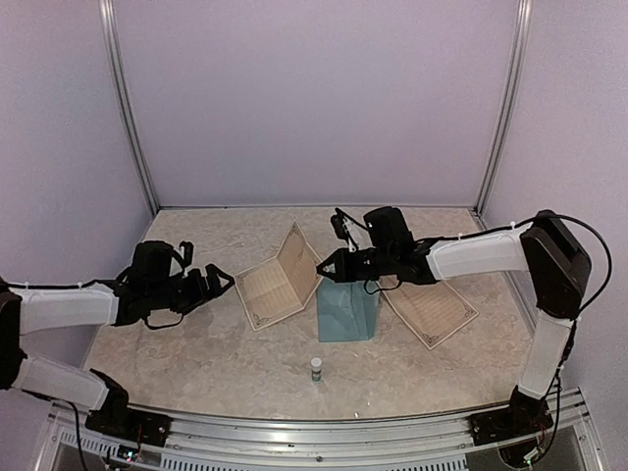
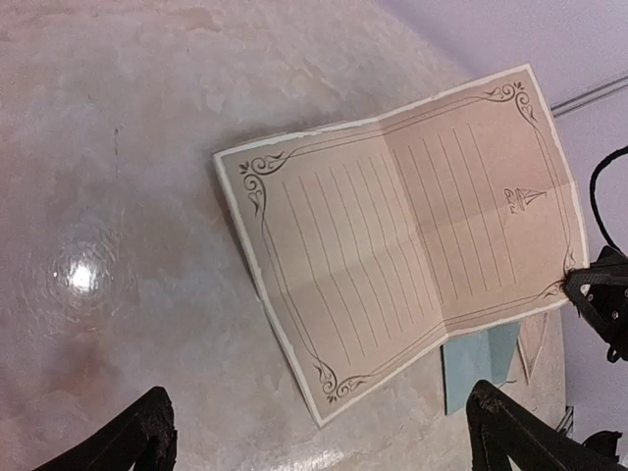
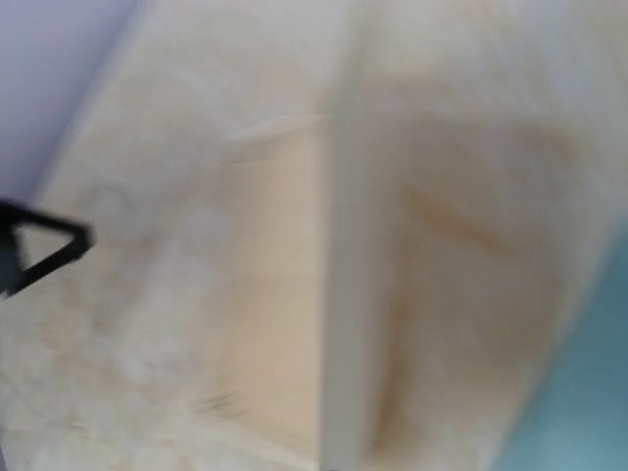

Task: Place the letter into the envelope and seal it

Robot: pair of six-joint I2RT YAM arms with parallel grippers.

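The letter (image 1: 278,282) is a cream lined sheet with an ornate border, lying open left of centre with its right half tilted up. The left wrist view shows it too (image 2: 412,235). My right gripper (image 1: 322,266) is at the letter's raised right edge and looks shut on it. It also shows in the left wrist view (image 2: 597,294). The right wrist view is blurred and filled by the letter (image 3: 294,294). The teal envelope (image 1: 346,310) lies just right of the letter, under my right gripper. My left gripper (image 1: 214,285) is open and empty, left of the letter, with its fingers (image 2: 137,442) wide apart.
A second cream sheet (image 1: 432,311) lies right of the envelope. A small glue stick (image 1: 316,369) stands near the front edge, below the envelope. Walls close the table at the back and sides.
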